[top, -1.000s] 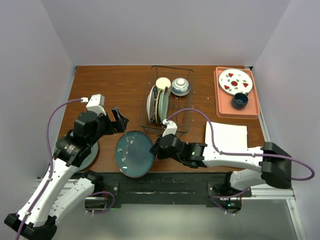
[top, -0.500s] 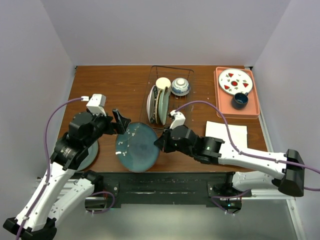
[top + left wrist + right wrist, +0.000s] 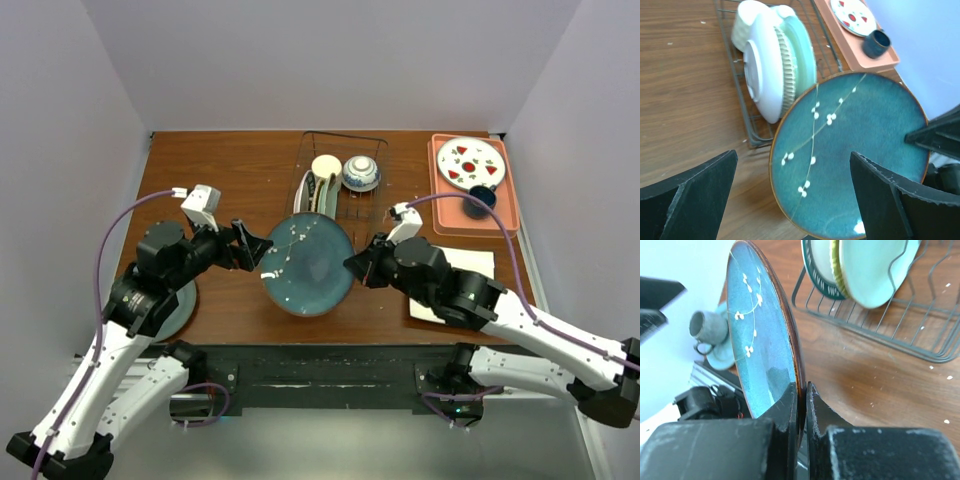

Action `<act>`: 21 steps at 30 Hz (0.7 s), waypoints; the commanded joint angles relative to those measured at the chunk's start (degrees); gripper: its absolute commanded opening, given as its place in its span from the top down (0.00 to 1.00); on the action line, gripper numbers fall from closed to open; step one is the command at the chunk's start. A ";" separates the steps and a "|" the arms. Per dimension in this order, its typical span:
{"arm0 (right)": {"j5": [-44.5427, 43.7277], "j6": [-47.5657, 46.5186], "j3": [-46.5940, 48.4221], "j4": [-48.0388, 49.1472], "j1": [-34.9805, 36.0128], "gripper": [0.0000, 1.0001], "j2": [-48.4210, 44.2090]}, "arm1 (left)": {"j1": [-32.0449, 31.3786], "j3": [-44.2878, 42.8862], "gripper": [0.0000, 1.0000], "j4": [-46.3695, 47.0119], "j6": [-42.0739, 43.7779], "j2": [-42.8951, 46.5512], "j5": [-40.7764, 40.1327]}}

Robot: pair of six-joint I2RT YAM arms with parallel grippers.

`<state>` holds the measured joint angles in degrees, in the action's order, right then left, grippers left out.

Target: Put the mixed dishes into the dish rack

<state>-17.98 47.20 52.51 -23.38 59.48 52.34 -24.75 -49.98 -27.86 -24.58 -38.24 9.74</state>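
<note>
teal-blue plate [image 3: 307, 264] on edge, beside dish rack [image 3: 370, 212]

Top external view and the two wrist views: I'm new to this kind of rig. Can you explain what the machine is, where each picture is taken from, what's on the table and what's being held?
These are two robot arms bolted at the near edge of a table, each ending in a two-finger gripper. The top view looks down from above and behind them. The other two pictures come from cameras on the wrists. The right gripper pinches the rim of a teal-blue plate, holding it tilted on edge by the near end of the dish rack. The left gripper is open at the plate's other side. The rack holds a cream mug, a patterned bowl and standing plates. Far right, a pink tray carries a white plate with red marks and a dark blue cup.
</note>
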 commanded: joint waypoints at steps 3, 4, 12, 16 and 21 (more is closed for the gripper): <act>-2.32 1.23 6.90 7.38 -0.42 1.00 -7.50 | 0.41 2.69 0.00 7.37 -1.97 -1.75 10.03; -2.33 1.14 7.08 6.94 -0.42 1.00 -8.30 | 0.41 3.21 0.00 7.81 -1.62 -1.93 10.39; -1.71 0.17 9.10 5.09 -0.42 1.00 -12.26 | 0.41 5.59 0.00 13.79 -3.27 -4.21 19.87; -0.66 0.35 8.31 6.06 -0.42 1.00 -13.66 | 0.41 7.25 0.04 19.83 -6.09 -4.83 27.68; 1.09 0.44 7.43 7.29 -0.42 1.00 -14.37 | 0.41 9.10 0.21 26.44 -10.57 -4.56 33.41</act>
<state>-18.50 45.91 56.47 -29.15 59.07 40.21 -24.75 -41.93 -10.44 -30.41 -43.18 34.92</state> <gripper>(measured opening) 0.044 0.834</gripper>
